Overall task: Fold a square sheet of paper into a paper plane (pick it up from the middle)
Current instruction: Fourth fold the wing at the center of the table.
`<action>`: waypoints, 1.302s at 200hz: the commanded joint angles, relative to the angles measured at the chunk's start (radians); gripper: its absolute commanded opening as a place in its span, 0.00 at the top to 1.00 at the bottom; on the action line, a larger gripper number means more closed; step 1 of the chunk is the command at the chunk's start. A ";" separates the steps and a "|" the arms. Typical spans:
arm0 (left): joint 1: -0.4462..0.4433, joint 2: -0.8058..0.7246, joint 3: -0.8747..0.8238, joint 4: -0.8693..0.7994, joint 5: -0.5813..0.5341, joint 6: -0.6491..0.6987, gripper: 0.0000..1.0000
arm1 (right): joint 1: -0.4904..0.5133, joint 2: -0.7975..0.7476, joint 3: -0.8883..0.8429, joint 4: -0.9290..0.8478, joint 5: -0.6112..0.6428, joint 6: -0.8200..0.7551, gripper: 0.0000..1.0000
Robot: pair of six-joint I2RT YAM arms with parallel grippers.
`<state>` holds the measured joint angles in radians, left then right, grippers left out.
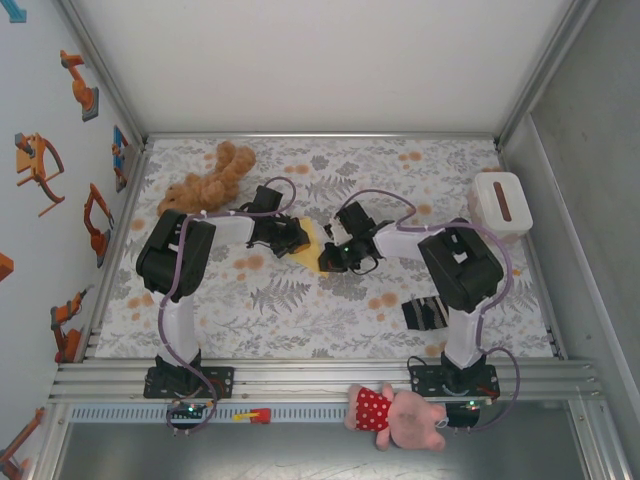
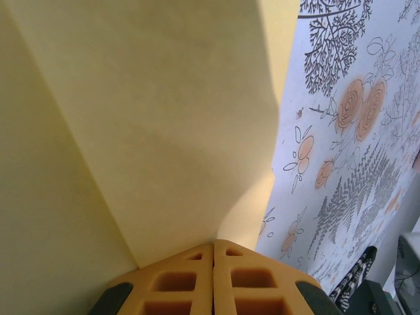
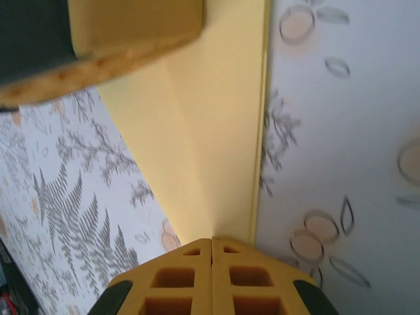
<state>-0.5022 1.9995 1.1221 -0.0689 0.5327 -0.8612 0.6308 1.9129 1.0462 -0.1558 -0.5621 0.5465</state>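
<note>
Pale-yellow square sheet of paper (image 1: 312, 243), already creased, lies mid-way across the floral table (image 1: 300, 300) between both arms. The left gripper (image 2: 213, 244) and right gripper (image 3: 211, 239) each press their jaws together against its folds, probably flattening creases; whether paper sits between them is unclear.

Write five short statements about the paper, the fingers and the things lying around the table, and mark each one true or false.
1. The left fingers and the right fingers are both shut on the paper. True.
2. The teddy lies at the near right of the table. False: it lies at the far left.
3. The box stands at the far right. True.
4. The paper is flat and uncreased. False: it shows folds.
5. The sock lies beside the left arm. False: it lies beside the right arm.
</note>
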 commanded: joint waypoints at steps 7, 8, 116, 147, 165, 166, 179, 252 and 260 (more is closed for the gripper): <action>0.022 0.082 -0.041 -0.128 -0.142 -0.016 0.93 | 0.006 -0.056 -0.083 -0.131 -0.014 -0.026 0.99; 0.022 0.082 -0.041 -0.128 -0.142 -0.016 0.93 | 0.006 -0.059 -0.086 -0.132 -0.013 -0.026 0.99; 0.016 0.072 -0.037 -0.083 -0.082 -0.018 0.93 | 0.003 -0.107 -0.008 0.025 0.030 0.050 1.00; 0.014 0.069 -0.037 -0.075 -0.070 -0.021 0.93 | 0.007 -0.015 0.067 0.024 0.041 0.056 1.00; 0.013 0.067 -0.032 -0.072 -0.063 -0.023 0.93 | 0.009 0.017 0.090 0.008 0.048 0.048 1.00; 0.013 0.067 -0.032 -0.071 -0.062 -0.024 0.93 | 0.009 0.018 0.090 0.007 0.047 0.047 1.00; 0.013 0.064 -0.031 -0.071 -0.060 -0.022 0.93 | 0.009 0.034 0.095 -0.007 0.052 0.041 1.00; 0.042 0.031 0.024 -0.085 -0.048 0.074 0.87 | 0.009 0.090 0.048 -0.152 0.156 -0.006 1.00; 0.052 0.037 0.041 -0.089 -0.052 0.097 0.86 | 0.009 0.093 0.043 -0.166 0.168 -0.009 1.00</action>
<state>-0.4938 2.0026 1.1336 -0.0757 0.5617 -0.8471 0.6350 1.9568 1.1191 -0.1734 -0.5018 0.5697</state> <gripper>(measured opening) 0.127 0.049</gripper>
